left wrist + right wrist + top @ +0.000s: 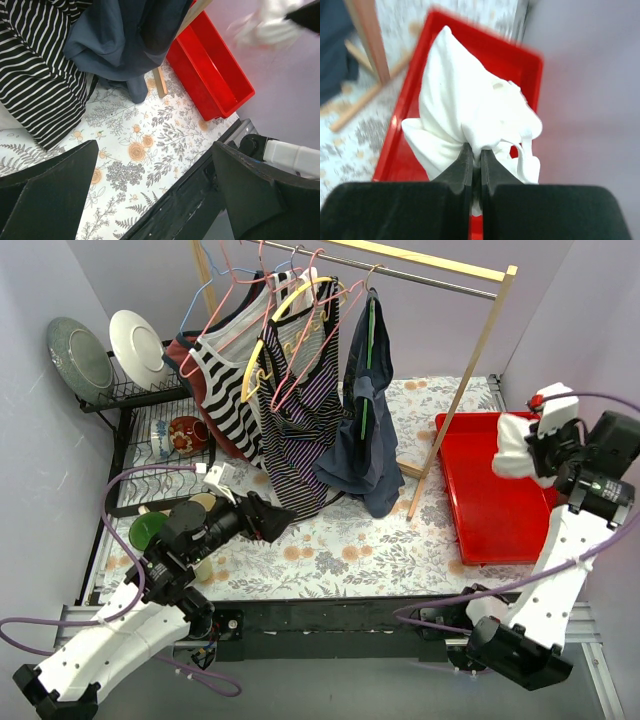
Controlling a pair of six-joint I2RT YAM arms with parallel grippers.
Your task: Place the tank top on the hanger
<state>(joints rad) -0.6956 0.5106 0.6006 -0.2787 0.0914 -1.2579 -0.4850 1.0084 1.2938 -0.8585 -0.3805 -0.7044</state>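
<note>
The white tank top (513,448) hangs bunched from my right gripper (530,452), which is shut on it above the red bin (490,510). In the right wrist view the fingers (476,156) pinch a fold of the white fabric (470,110), and the rest droops over the bin (520,57). A thin pink wire hanger (300,355) hangs on the rail in front of a striped top. My left gripper (275,520) is open and empty, well above the floral mat near the striped top's hem. In the left wrist view its jaws (155,200) stand wide apart, and the tank top (270,25) is a blur at the upper right.
The wooden rack (470,380) carries striped tops (300,430), a navy garment (365,440), a yellow hanger (265,335) and a light blue hanger (205,285). A dish rack (125,440) with plates (135,340), a bowl and cups stands at the left.
</note>
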